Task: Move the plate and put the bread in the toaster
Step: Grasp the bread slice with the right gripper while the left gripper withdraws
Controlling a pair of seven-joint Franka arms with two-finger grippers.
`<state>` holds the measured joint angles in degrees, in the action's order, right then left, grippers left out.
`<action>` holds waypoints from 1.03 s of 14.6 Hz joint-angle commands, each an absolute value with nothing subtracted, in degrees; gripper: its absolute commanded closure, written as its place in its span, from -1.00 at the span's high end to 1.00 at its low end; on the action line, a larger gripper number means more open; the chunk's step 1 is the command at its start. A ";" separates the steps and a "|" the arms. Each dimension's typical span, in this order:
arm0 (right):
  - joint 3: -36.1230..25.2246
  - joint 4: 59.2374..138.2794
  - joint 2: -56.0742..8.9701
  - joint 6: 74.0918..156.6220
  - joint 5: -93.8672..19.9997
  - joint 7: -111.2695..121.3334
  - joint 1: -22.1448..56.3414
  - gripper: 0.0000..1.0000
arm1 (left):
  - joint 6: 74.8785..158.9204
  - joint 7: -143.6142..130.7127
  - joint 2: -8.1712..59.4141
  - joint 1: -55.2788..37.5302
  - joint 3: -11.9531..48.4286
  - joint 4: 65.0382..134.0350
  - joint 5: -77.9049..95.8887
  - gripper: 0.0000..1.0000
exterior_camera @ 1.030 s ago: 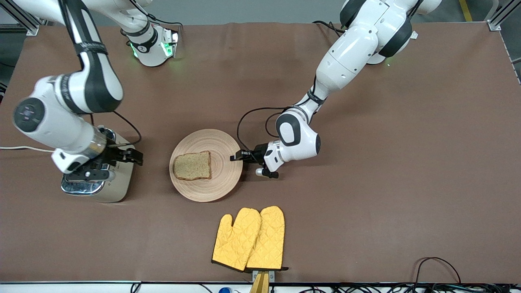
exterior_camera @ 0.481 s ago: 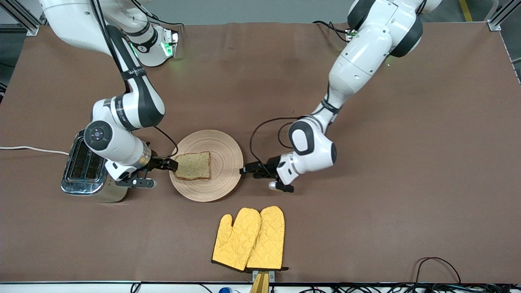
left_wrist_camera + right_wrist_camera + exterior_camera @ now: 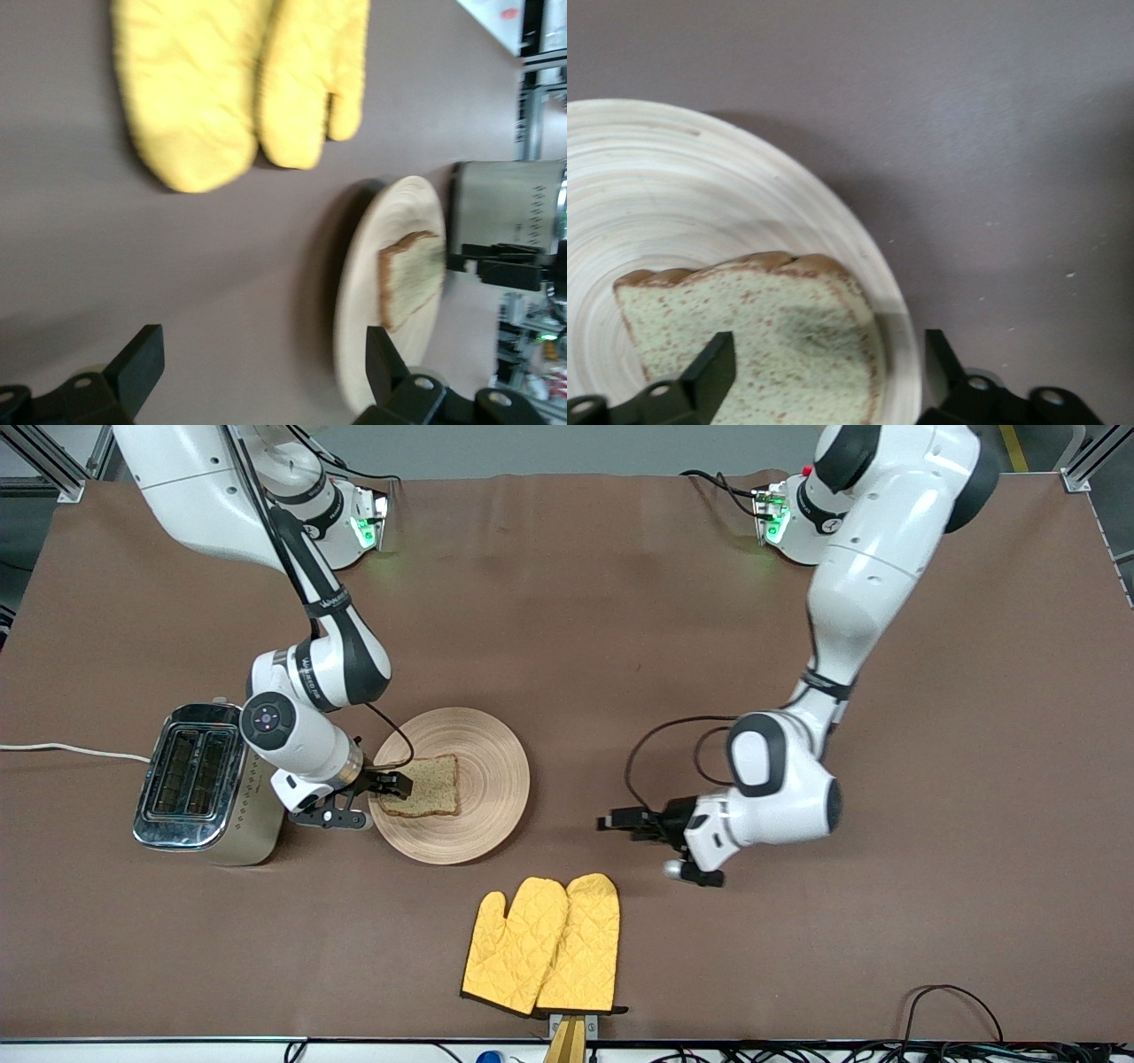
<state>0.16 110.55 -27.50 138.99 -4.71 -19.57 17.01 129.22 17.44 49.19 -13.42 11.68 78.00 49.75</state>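
The pale wooden plate (image 3: 492, 779) lies mid-table with the bread (image 3: 421, 786) on it, toward the toaster. The cream and chrome toaster (image 3: 208, 784) stands beside the plate toward the right arm's end, slots empty. My right gripper (image 3: 394, 784) is open over the plate's rim on the toaster side. In the right wrist view the right gripper (image 3: 828, 359) has one finger over the bread (image 3: 753, 310) and the other outside the plate's rim (image 3: 700, 177). My left gripper (image 3: 616, 821) is open and empty over bare table, apart from the plate. In the left wrist view the left gripper (image 3: 261, 363) faces the plate (image 3: 363, 292), bread (image 3: 412, 279) and toaster (image 3: 500, 212).
A pair of yellow oven mitts (image 3: 545, 943) lies nearer the front camera than the plate, also in the left wrist view (image 3: 239, 80). The toaster's white cord (image 3: 62, 749) runs off the table's edge at the right arm's end. Brown cloth covers the table.
My right gripper moved from over the toaster to the plate's rim at the bread. My left gripper drew away from the plate toward the left arm's end. Plate and bread stayed put.
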 commanded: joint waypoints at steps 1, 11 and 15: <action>-0.18 111.88 -26.63 139.75 -4.83 -20.83 17.67 0.79 | 121.94 14.87 42.55 -7.40 11.87 82.79 38.89 1.00; -0.18 113.55 -27.51 141.68 -5.01 -21.09 17.23 0.17 | 98.36 9.40 21.82 1.14 11.95 82.79 2.66 1.00; -0.09 113.73 -27.69 142.12 -5.27 -21.18 17.14 -0.17 | 96.77 4.94 14.87 4.12 12.13 82.53 -1.58 1.00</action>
<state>-0.36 112.54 -27.99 140.85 -4.72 -20.38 17.41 97.16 7.80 19.12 2.01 11.71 79.82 -0.13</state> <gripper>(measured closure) 0.524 0.000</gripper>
